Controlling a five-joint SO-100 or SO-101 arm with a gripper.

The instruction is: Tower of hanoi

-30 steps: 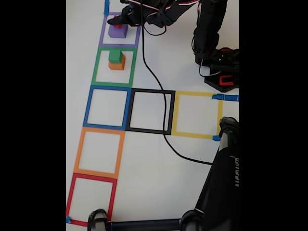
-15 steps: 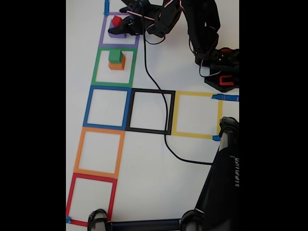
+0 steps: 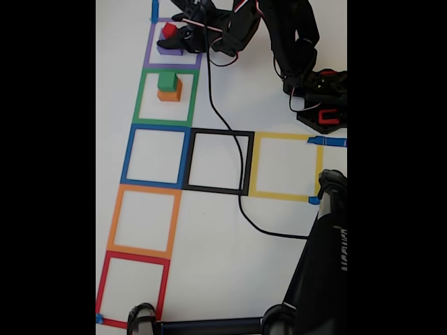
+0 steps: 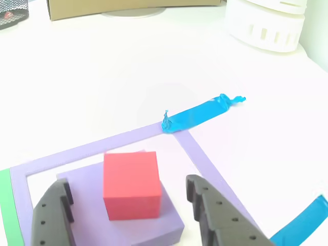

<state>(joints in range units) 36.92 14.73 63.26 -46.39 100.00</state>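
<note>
Red cube [image 4: 130,184]: seated on top of the purple cube [image 4: 138,220], inside the purple tape square [image 3: 173,43] at the far left corner of the table [image 3: 223,230] in the fixed view. Resting square and flat, slightly off the purple cube's centre.

Green cube [image 3: 167,81]: stacked on the orange cube [image 3: 169,93], inside the green tape square [image 3: 166,98], next square along the left edge toward the near side. Untouched, well apart from the arm.

Gripper [image 4: 130,205]: fingers spread apart, one finger [image 4: 51,215] to the left of the red cube and the other to its right in the other view, neither touching it. Nothing clamped. Cube between and just ahead of the fingertips, with open gaps on both sides.

Step in hand, judged: release just finished. For a retreat: straight lift, fingers kept wide, no sideways drift, lest a finger clip the small cube off its perch.

Black cable [image 3: 230,139]: trailing across the table and through the black tape square, clear of both stacks.
</note>
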